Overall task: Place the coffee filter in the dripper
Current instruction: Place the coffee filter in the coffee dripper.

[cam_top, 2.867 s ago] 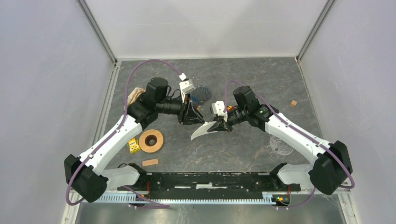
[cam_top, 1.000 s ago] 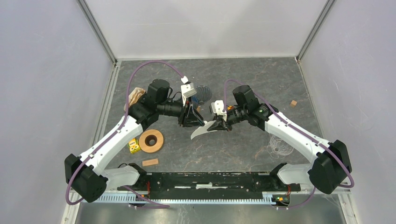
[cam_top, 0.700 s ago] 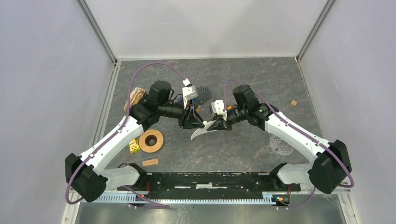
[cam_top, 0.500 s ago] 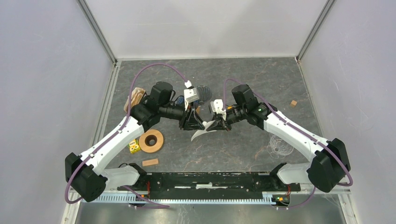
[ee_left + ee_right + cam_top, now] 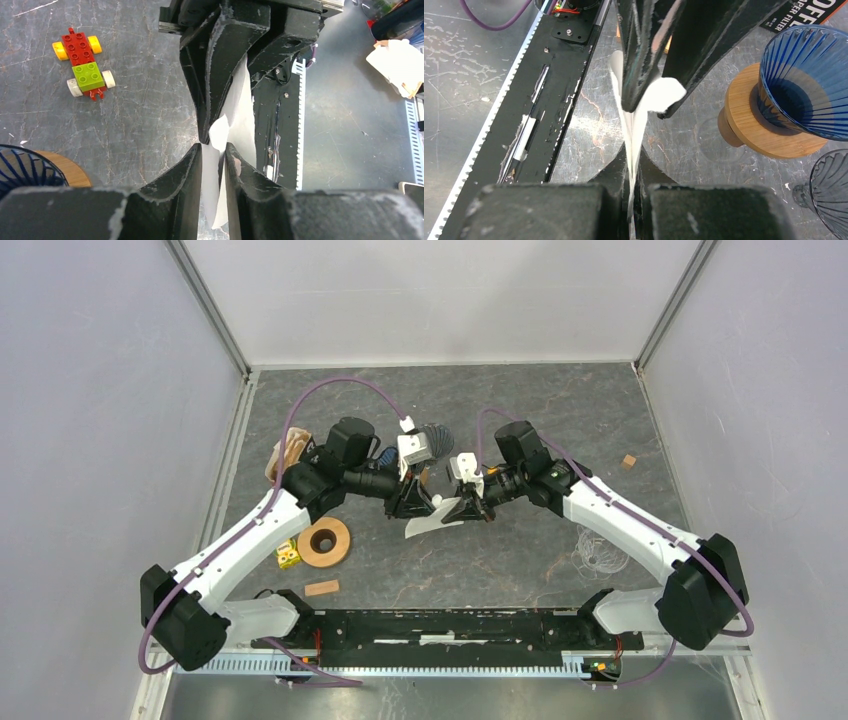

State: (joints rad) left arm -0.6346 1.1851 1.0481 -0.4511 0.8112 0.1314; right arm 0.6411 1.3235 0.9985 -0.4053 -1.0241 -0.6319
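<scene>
Left claw (image 5: 214, 160) moved in, fingers narrowed astride coffee filter (image 5: 235, 110) edge, not yet pinching | right claw (image 5: 634, 172) clamps filter aloft above mid-tabletop (image 5: 500, 570), likely for opening | dripper (image 5: 804, 85) empty, just beyond.

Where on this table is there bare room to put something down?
Bare stone runs along the back wall, behind the arms, and lies near the front between the wooden ring and the coil of thin white line. It is crowded at the centre, where both arms' jaws meet at the coffee filter beside the blue dripper.
</scene>
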